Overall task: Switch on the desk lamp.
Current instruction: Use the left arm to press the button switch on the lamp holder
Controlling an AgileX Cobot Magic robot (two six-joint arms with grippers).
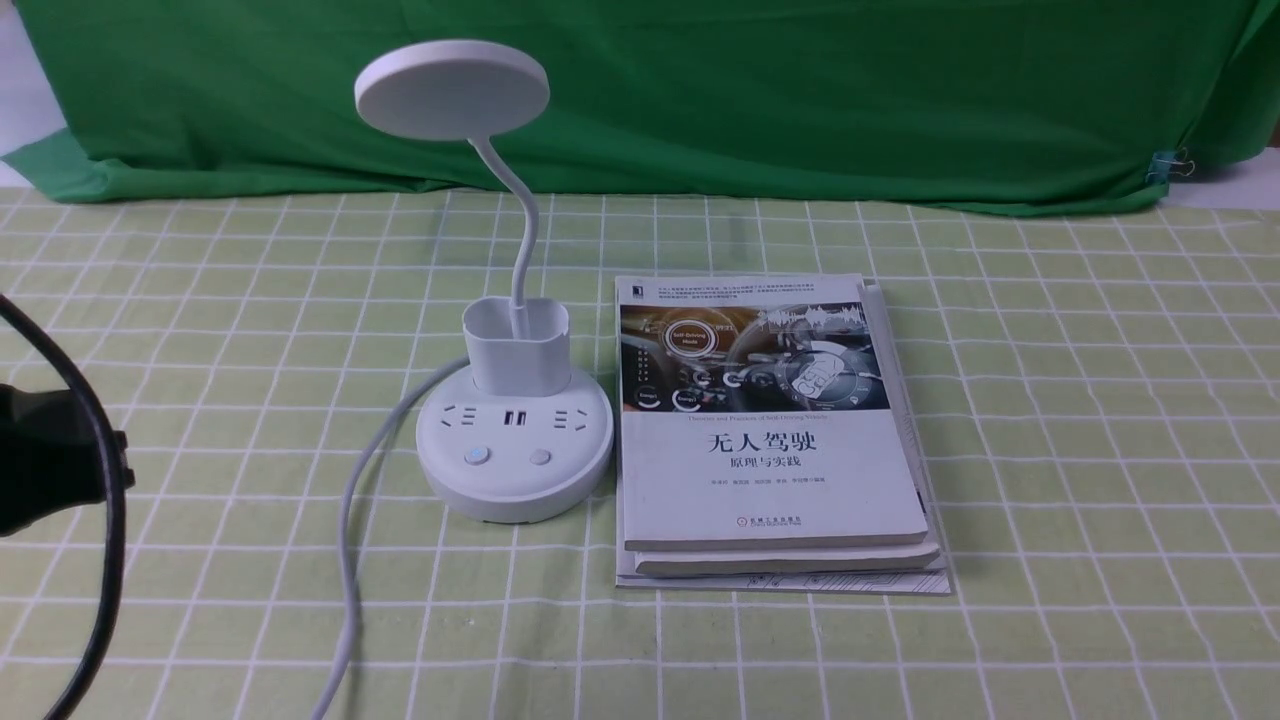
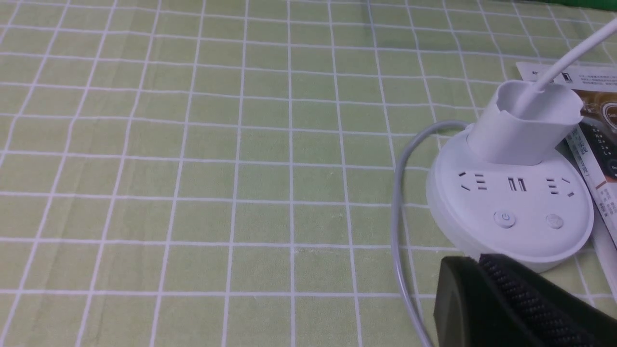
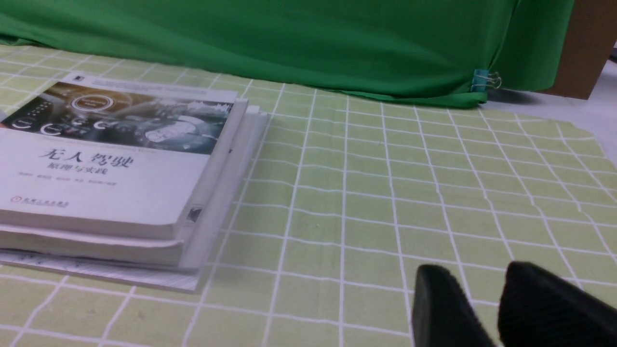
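The desk lamp [image 1: 515,455] stands left of centre on the checked cloth, with its disc head [image 1: 452,90] raised on a bent neck above a cup holder [image 1: 517,345]. Two buttons [image 1: 478,457] [image 1: 541,457] sit on the front of its round base, and its light shows no glow. In the left wrist view, the base [image 2: 511,207] with its power button [image 2: 504,219] lies just beyond my left gripper [image 2: 477,261]. That gripper's fingers are pressed together and hold nothing. My right gripper [image 3: 482,271] hovers over bare cloth with a narrow gap between its fingers, empty.
A stack of books [image 1: 770,430] lies right beside the lamp base; its edge [image 3: 207,193] is left of my right gripper. The lamp's white cord [image 1: 350,520] runs from the base to the near table edge. My left arm [image 1: 45,460] shows at the far left. A green backdrop [image 1: 700,90] hangs behind.
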